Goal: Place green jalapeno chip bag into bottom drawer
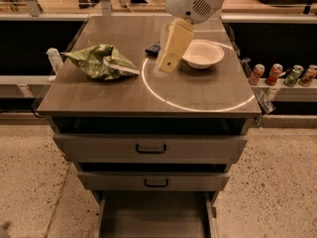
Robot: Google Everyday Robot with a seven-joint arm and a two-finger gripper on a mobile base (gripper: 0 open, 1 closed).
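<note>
The green jalapeno chip bag (103, 61) lies crumpled on the left of the cabinet top. The bottom drawer (154, 214) is pulled out below the two black-handled drawers, and its flat floor shows nothing in it. My gripper (167, 63) hangs from the white arm over the middle of the top, to the right of the bag and apart from it. It holds nothing that I can see.
A white bowl (202, 53) stands right of the gripper. A dark slab (153, 48) lies behind the gripper, partly hidden. A white bottle (54, 59) stands at the left edge. Several drink cans (282, 74) line a shelf on the right.
</note>
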